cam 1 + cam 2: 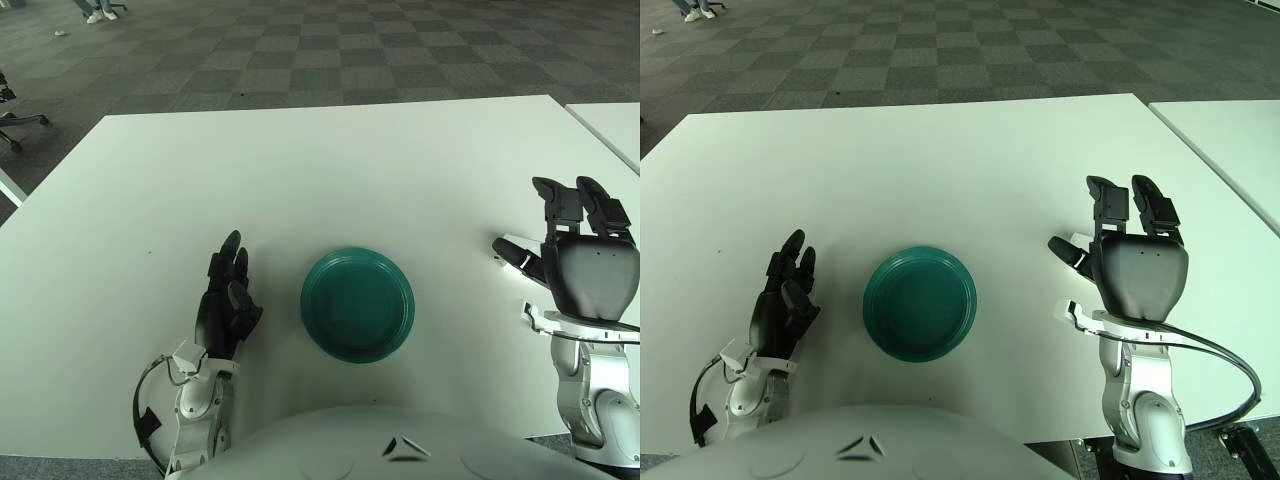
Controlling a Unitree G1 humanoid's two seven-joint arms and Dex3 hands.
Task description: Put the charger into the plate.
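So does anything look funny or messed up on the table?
One odd thing: a white charger is partly hidden by the right hand. The green plate sits flat and empty on the white table, between the open left hand and open right hand. Nothing spilled or broken.

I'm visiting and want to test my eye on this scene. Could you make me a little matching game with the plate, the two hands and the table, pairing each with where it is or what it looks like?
Column one:
1. plate
2. left hand
3. right hand
4. table

Column two:
A. white, carrying everything else
B. black, to the left of the plate, holding nothing
C. green, round, nothing lying in it
D. grey-backed with black fingers, raised at the table's right edge, open

Pairs: 1-C, 2-B, 3-D, 4-A. A white charger shows in both views.
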